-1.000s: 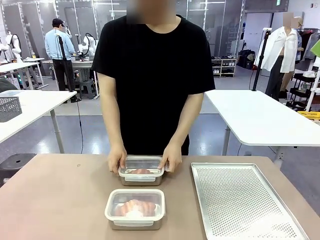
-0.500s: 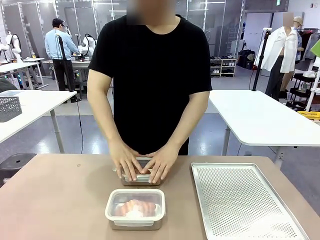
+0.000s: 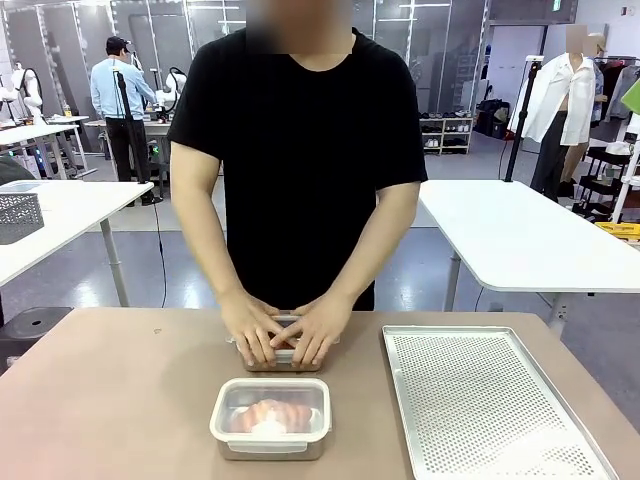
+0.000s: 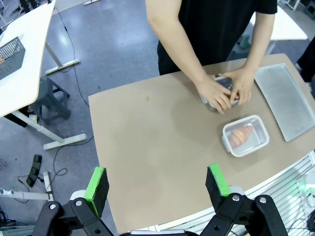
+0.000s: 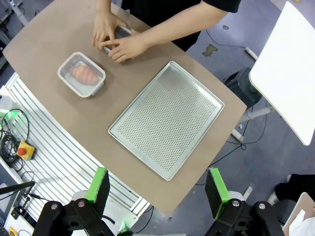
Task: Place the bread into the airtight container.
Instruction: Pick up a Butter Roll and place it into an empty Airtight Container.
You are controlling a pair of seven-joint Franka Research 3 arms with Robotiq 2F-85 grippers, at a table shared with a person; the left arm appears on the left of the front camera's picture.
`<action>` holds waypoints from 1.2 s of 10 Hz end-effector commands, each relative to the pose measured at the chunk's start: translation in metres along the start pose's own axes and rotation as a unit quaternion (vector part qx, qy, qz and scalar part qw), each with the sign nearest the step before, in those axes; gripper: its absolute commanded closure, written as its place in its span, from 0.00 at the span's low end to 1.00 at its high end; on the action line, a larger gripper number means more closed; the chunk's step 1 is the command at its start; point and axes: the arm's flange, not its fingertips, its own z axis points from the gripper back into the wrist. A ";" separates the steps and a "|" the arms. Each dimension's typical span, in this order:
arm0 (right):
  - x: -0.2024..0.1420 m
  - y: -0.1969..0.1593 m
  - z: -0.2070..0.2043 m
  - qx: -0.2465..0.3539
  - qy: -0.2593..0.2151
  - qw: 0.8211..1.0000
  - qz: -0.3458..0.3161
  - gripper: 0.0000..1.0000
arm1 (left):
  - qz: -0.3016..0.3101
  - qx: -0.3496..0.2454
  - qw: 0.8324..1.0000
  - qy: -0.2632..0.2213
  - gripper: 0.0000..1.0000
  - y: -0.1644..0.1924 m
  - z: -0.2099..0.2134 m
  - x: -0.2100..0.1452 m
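Both person's hands (image 3: 283, 333) pressed on far container (image 3: 284, 356); bread (image 3: 269, 414) seen sealed in near container (image 3: 270, 418). Left gripper (image 4: 156, 183) and right gripper (image 5: 156, 184) held high, jaws spread, nothing gripped. Perforated tray (image 5: 167, 117) bare near table (image 3: 110, 400) edge; left tabletop open.

My two grippers, left gripper (image 4: 156, 189) and right gripper (image 5: 156, 189), have black jointed metal fingers with visible round screws and bright green rectangular pads
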 end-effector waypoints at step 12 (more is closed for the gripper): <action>-0.002 -0.001 -0.001 -0.004 0.001 1.000 -0.004 0.02 | 0.000 0.005 1.000 0.001 0.00 -0.002 0.000 0.000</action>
